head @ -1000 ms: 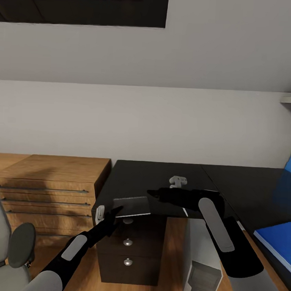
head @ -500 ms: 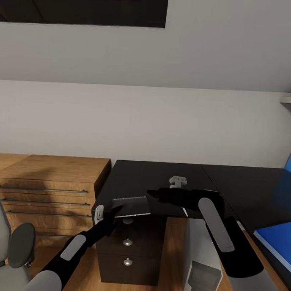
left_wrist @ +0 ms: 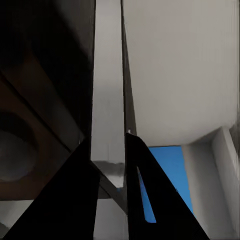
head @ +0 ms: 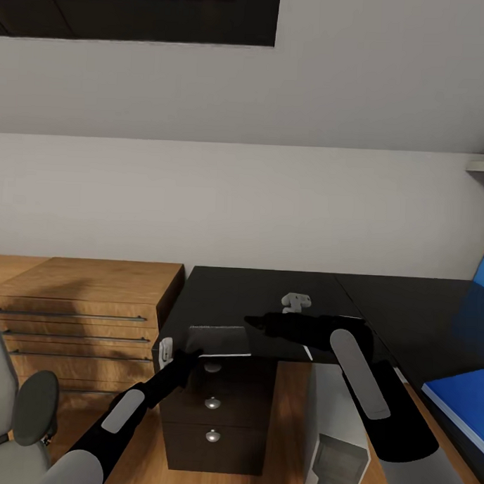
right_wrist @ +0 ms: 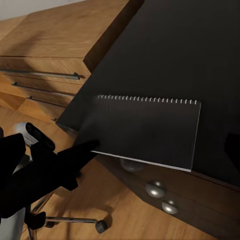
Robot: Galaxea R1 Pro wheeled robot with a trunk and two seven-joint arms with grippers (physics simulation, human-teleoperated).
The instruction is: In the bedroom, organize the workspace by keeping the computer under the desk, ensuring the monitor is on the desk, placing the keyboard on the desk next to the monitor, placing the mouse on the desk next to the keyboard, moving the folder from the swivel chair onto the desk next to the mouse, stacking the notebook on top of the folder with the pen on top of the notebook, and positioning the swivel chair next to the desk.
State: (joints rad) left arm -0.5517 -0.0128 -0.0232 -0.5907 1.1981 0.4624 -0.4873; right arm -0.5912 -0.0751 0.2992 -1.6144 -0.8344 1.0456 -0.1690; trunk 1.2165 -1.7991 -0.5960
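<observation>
The black spiral notebook (head: 220, 341) lies flat at the front left corner of the glossy black desk (head: 268, 292), overhanging its edge. My left gripper (head: 193, 355) is at the notebook's near left corner. In the left wrist view its two black fingers (left_wrist: 75, 200) press on either side of the notebook (left_wrist: 107, 125), seen edge-on. My right gripper (head: 256, 321) hovers just right of the notebook above the desk, too dark to read. The right wrist view shows the notebook (right_wrist: 145, 130) and the left fingers (right_wrist: 82, 150) at its corner. A thin white pen (head: 307, 352) lies by my right forearm.
The blue folder (head: 460, 406) lies on the desk at the right. The grey computer (head: 335, 443) stands on the floor under the desk, beside a dark drawer unit (head: 213, 417). A wood dresser (head: 85, 291) adjoins the desk's left end. The swivel chair (head: 9, 415) is at far left.
My left gripper has edged slightly down and right at the notebook's front corner. The notebook has turned slightly; the right arm and the other things have not moved.
</observation>
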